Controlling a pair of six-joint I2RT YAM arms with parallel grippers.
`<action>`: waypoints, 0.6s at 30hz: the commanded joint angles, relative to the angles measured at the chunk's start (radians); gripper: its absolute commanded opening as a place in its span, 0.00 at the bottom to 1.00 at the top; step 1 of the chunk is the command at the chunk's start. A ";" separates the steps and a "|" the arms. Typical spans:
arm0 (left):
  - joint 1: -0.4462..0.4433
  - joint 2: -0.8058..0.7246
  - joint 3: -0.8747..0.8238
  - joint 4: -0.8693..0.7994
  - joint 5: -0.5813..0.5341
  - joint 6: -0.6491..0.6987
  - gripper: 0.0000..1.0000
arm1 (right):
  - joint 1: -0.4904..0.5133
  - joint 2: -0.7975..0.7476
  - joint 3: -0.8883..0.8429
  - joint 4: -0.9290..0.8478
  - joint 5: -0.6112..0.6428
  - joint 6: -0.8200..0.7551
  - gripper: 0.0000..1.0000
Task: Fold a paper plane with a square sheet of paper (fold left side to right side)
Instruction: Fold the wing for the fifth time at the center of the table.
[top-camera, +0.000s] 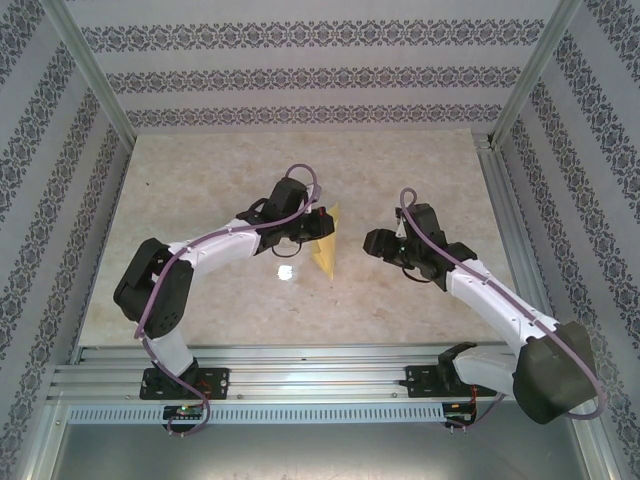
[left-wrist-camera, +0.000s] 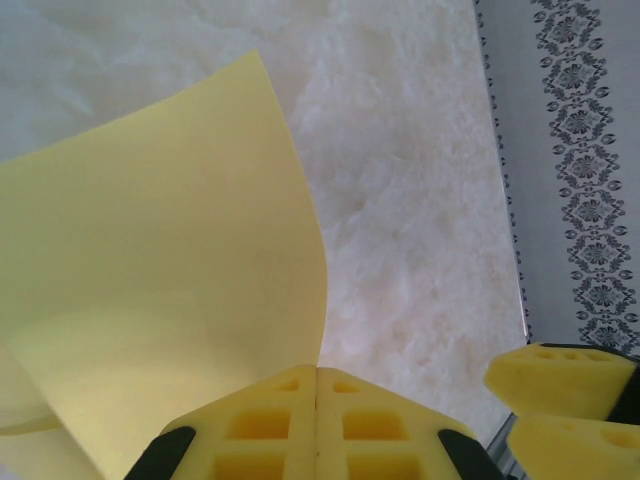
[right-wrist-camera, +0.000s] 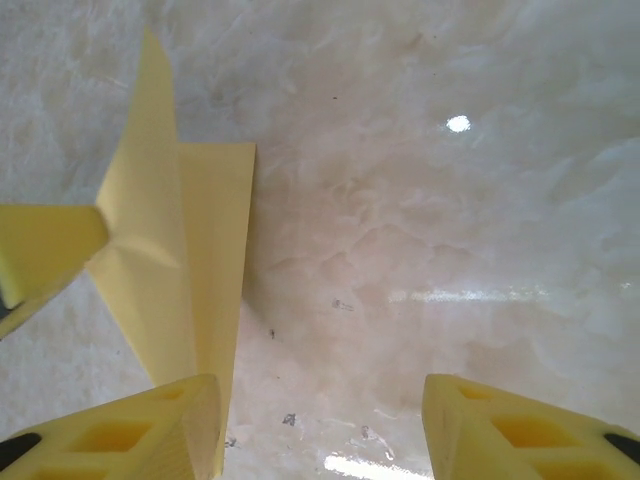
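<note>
Left claw (left-wrist-camera: 316, 388) tight on an edge of the paper plane (left-wrist-camera: 160, 280) (right claw (right-wrist-camera: 320, 405) wide, just beside), broad table (top-camera: 200, 180) around.

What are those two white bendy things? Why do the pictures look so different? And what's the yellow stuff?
Those are robot arms, a left arm and a right arm, bolted to a table. Each ends in a gripper, a hand with two yellow fingers. The wide picture comes from a camera above and behind the arms. The other two come from small cameras on the wrists, so each arm's own fingers show at the bottom. The yellow stuff is a sheet of paper with folds in it. The left gripper is pinched shut on it. The right gripper is open beside it, gripping nothing.
</note>
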 joint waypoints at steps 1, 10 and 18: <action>-0.011 -0.017 0.005 -0.072 -0.041 0.021 0.00 | -0.019 -0.010 -0.030 0.004 -0.073 -0.039 0.55; -0.010 0.026 -0.133 0.046 -0.036 -0.017 0.00 | 0.007 0.070 -0.070 0.131 -0.143 0.004 0.45; -0.001 0.032 -0.167 0.088 -0.025 -0.010 0.00 | 0.060 0.224 -0.097 0.413 -0.225 0.170 0.37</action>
